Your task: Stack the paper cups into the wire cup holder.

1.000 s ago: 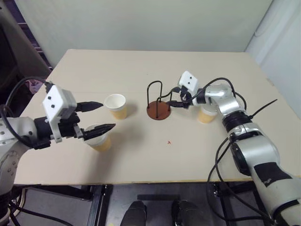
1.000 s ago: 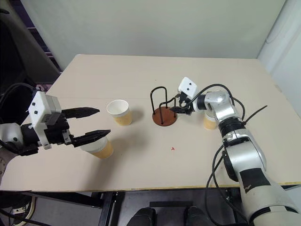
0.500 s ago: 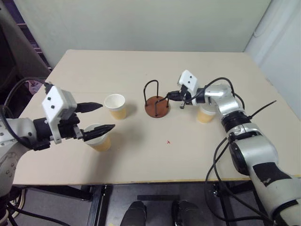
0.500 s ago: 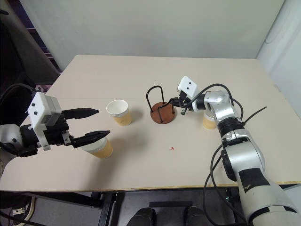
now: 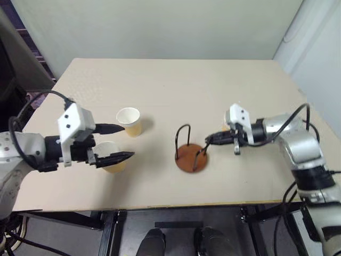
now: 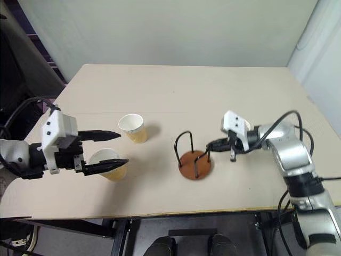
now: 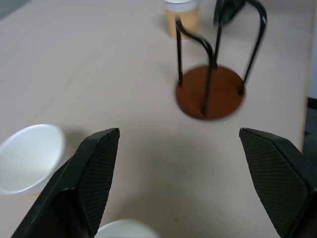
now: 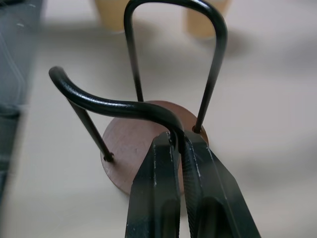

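Black wire cup holder (image 5: 190, 151) upright, seemingly untilted | right tool (image 5: 208, 141) clamps its loop | left tool (image 5: 118, 142) wide, empty

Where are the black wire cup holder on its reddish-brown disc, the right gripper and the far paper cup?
black wire cup holder (image 5: 191, 158), left eye view, disc base.
right gripper (image 5: 209, 141), left eye view, fingertips.
far paper cup (image 5: 129, 121), left eye view, side wall.

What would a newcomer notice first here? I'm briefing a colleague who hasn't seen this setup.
The black wire cup holder on its round reddish-brown base, near the beige table's front edge, with the right gripper shut on one wire loop. To the left, the left gripper is open above a pale yellow paper cup; a second cup stands behind.
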Robot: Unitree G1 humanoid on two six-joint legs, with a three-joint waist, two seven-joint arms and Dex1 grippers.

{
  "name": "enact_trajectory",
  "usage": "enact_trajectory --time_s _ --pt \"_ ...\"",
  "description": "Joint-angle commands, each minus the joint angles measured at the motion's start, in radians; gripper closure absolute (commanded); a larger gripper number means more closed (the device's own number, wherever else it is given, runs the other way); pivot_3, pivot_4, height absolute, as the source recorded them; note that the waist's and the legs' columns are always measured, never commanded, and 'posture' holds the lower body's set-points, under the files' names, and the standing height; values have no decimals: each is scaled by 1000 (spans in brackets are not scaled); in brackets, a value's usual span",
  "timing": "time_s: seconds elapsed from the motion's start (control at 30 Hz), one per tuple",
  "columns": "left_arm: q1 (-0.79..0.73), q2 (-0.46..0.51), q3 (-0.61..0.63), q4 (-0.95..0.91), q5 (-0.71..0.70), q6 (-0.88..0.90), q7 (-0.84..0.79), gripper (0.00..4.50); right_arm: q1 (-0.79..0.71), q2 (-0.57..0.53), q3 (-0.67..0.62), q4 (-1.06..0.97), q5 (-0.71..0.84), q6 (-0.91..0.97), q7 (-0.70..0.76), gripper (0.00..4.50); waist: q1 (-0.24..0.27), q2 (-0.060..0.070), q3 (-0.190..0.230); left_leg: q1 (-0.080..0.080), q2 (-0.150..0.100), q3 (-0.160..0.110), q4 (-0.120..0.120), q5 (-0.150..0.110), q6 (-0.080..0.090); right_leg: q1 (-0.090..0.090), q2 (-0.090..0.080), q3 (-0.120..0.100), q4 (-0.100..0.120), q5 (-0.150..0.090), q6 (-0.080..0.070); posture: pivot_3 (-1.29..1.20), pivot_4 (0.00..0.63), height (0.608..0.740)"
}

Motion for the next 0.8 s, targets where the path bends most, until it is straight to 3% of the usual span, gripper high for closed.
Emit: enact_trajectory --time_s 0.03,0.37,0.5,0.73,0.8 --pt "-37 4 -14 10 3 -24 -9 327 14 14 -3 -77 23 40 -70 4479 -3 0 0 1 0 0 0 2 1 0 0 1 0 -2 -6 0 150 740" --pt "-51 11 -36 25 16 -34 -7 327 6 12 29 -48 7 14 -115 4479 -3 0 0 4 -1 0 0 7 3 5 0 1 -2 -3 -7 0 150 740" --pt "-54 8 -37 25 18 -38 -2 327 -20 -1 42 -37 7 -2 -100 3364 -2 0 0 3 -1 0 0 5 3 5 0 1 -2 -4 -6 0 150 740" --pt "-54 10 -35 34 25 -48 -4 327 -46 -116 42 -90 5 -68 -1 854 3 0 0 -1 -1 0 0 2 3 2 0 1 -2 -3 -5 0 150 740" --pt "-61 13 -31 39 26 -51 -8 327 -62 -198 22 -65 5 -130 76 854 6 0 0 -2 -1 0 0 2 3 2 0 0 -3 -3 -5 0 150 740"
